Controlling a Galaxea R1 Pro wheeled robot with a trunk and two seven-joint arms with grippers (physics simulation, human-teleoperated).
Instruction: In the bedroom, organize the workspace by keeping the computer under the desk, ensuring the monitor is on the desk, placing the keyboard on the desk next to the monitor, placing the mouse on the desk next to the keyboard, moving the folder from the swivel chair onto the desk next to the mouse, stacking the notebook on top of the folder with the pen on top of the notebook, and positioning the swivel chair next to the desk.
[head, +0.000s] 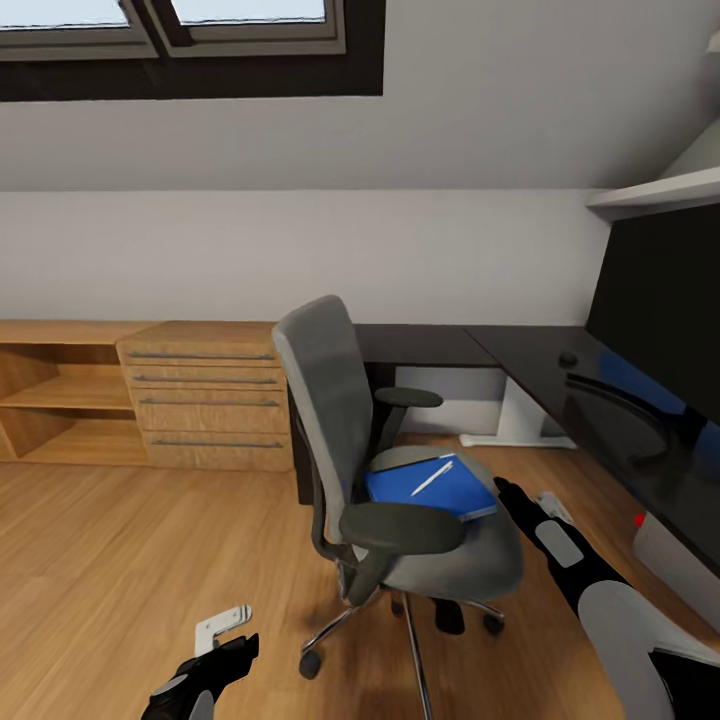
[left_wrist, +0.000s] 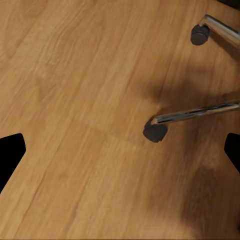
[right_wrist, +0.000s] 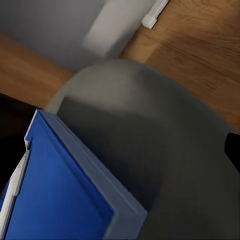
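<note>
On the bedroom's wood floor (head: 120, 560), the swivel chair (head: 400, 470) holds your folder (head: 435, 487), pen (head: 432, 477) on top; your right gripper (head: 510, 492) hovers just beside it, left gripper (head: 225, 640) low, both spread wide

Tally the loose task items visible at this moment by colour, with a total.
Blue: 1, the folder on the swivel chair seat.
White: 1, the pen lying on the folder.
Black: 2, the monitor and the mouse, both on the desk.
Total: 4
</note>
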